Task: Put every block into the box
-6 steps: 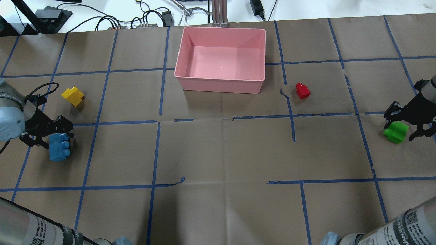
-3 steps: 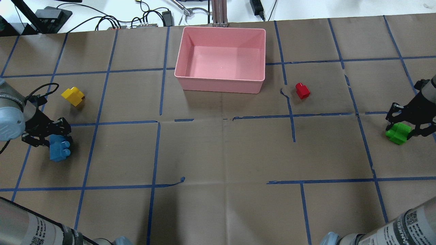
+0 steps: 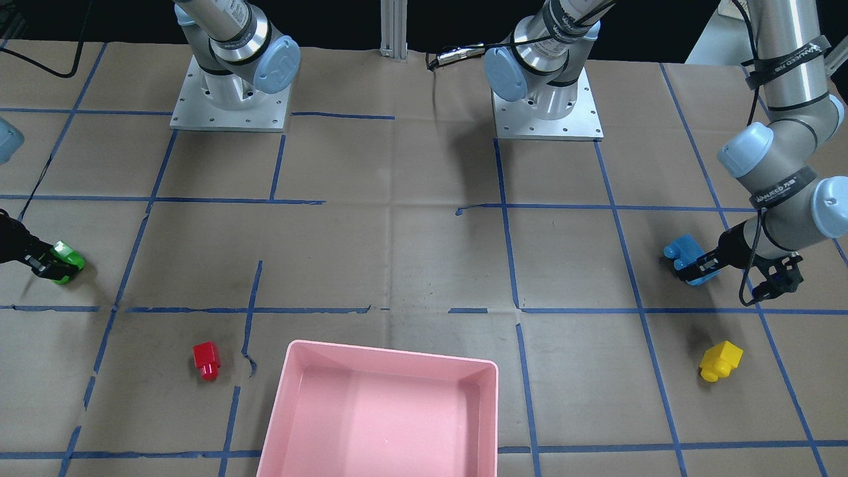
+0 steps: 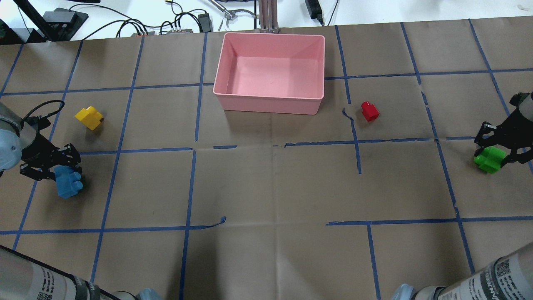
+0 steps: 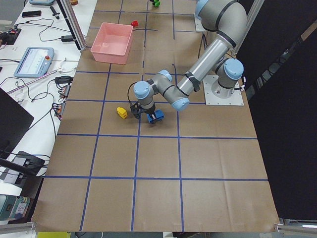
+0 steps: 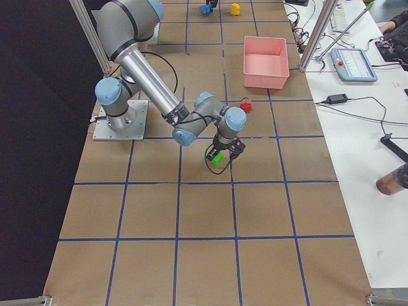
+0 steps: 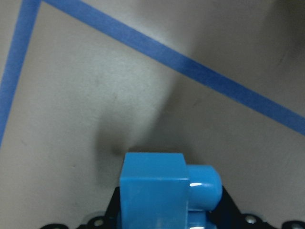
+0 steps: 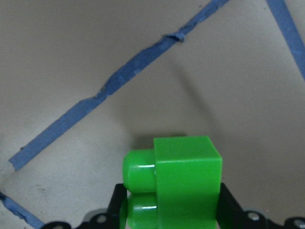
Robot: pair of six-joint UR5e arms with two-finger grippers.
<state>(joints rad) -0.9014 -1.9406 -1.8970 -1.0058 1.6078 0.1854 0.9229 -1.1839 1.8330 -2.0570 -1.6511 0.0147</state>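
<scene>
My left gripper (image 4: 61, 176) is shut on the blue three-stud block (image 4: 68, 186) low over the paper at the table's left edge; the block fills the bottom of the left wrist view (image 7: 152, 195). My right gripper (image 4: 496, 153) is shut on the green block (image 4: 490, 160) at the right edge, and this block also shows in the right wrist view (image 8: 186, 188). The yellow block (image 4: 89, 118) lies beyond the left gripper. The red block (image 4: 369, 111) lies right of the pink box (image 4: 270, 106), which is empty at the far centre.
Brown paper with a blue tape grid covers the table. Cables and power bricks (image 4: 179, 25) lie beyond the far edge behind the box. The two arm bases (image 3: 228, 99) stand on the robot's side.
Both grippers moved outward with their blocks, the left one to the left and the right one to the right. Both blocks look about as big from overhead, so about as high as before. Red, yellow and box unmoved.
</scene>
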